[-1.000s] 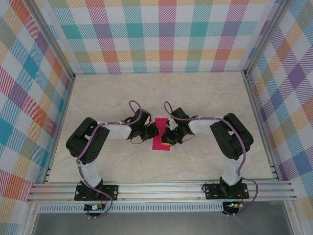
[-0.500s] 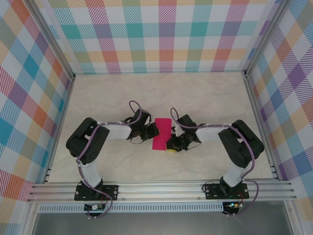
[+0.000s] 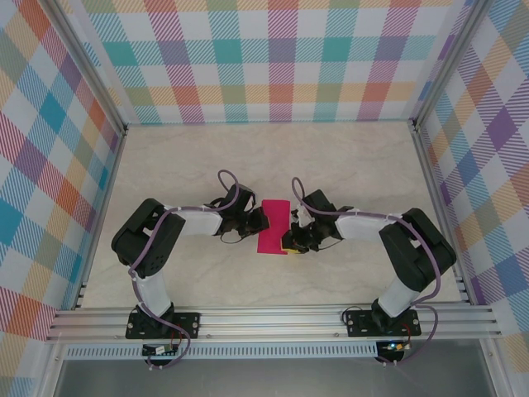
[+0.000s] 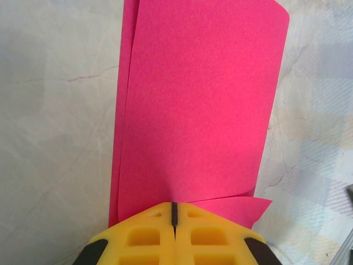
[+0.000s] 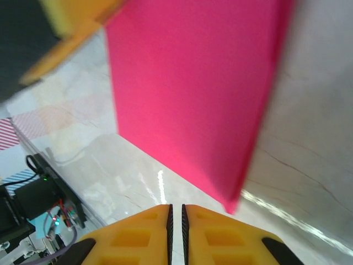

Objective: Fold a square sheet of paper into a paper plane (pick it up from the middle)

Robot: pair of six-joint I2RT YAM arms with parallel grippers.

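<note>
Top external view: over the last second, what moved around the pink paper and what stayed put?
The right gripper slid off the square sheet of paper toward its near right edge, its arm swinging outward to the right; more of the sheet now shows. Its jaws look nearly shut with no paper between them. The left gripper stayed shut on the sheet's left edge, and the folded sheet lay in place.

pale marbled table [image 3: 347, 165], folded pink square sheet of paper [image 3: 273, 227] apparently resting mid-table
</note>
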